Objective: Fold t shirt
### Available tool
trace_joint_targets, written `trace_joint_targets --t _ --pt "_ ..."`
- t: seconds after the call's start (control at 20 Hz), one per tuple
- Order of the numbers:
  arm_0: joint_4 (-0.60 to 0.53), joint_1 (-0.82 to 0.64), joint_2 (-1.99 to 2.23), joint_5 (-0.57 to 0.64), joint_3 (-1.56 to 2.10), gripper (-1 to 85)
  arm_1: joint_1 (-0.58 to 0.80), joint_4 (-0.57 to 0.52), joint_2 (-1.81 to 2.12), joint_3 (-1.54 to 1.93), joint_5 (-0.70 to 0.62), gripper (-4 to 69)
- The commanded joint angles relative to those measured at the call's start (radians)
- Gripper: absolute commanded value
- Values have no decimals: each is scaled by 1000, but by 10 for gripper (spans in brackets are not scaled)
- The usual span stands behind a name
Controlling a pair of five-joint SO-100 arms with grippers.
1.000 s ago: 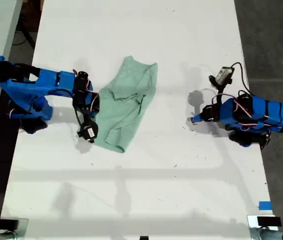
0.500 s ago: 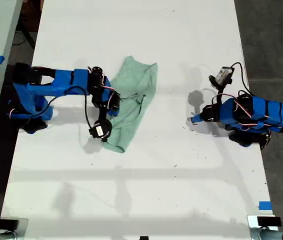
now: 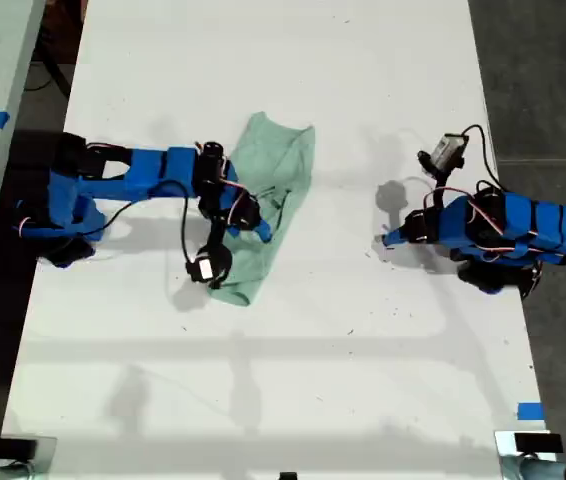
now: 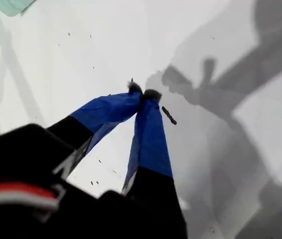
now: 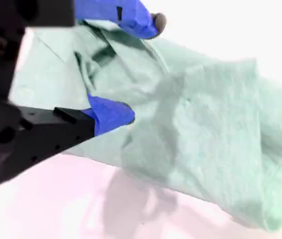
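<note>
Two blue arms worked over a mint t shirt (image 3: 268, 200) on a white worktop (image 3: 363, 80).
My second tool (image 5: 143, 69) hovered spread apart over the wrinkled cloth mid-worktop; my first tool (image 4: 143, 93), tips pinched together empty, sat toward the exterior view's right.

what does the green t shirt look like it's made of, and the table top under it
The t shirt looks like soft, thin woven or knit cloth, matte pale mint: it creases and folds limply. The table top seems a smooth, hard white surface, perhaps laminate: it shows faint reflections and sharp shadows, though the material can't be confirmed.
</note>
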Motion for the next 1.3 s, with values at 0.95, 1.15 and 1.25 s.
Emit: trace_joint_targets --t 0.95,1.15,1.25 --pt "-563 -52 2241 -287 2201 -2 2 -3 14 61 -2 10" --pt "-557 -112 2223 -264 2201 15 3 -2 14 61 23 9" --pt "-555 -143 2209 -224 2201 18 -9 0 14 61 -17 25"
